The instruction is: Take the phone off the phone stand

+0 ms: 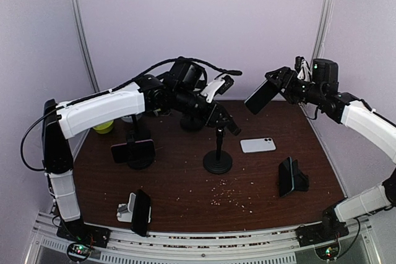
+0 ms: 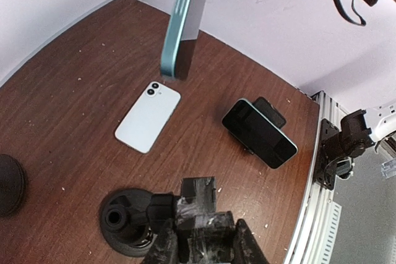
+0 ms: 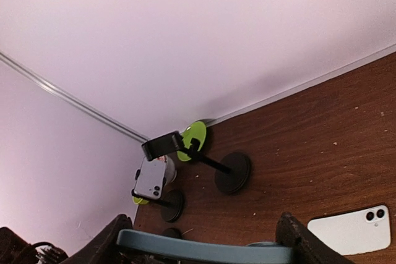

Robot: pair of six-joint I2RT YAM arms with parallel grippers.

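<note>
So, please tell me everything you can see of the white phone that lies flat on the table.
The white phone is a slim rounded rectangle with a pale back and two dark camera lenses in one corner. It lies flat, back up, on the brown table, in no stand. Only the table touches it.

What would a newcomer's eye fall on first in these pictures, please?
The right tool holds a teal phone in the air at back right. Below it a white phone lies flat on the table, camera side up. The left tool is shut on the head of the empty centre stand.
</note>
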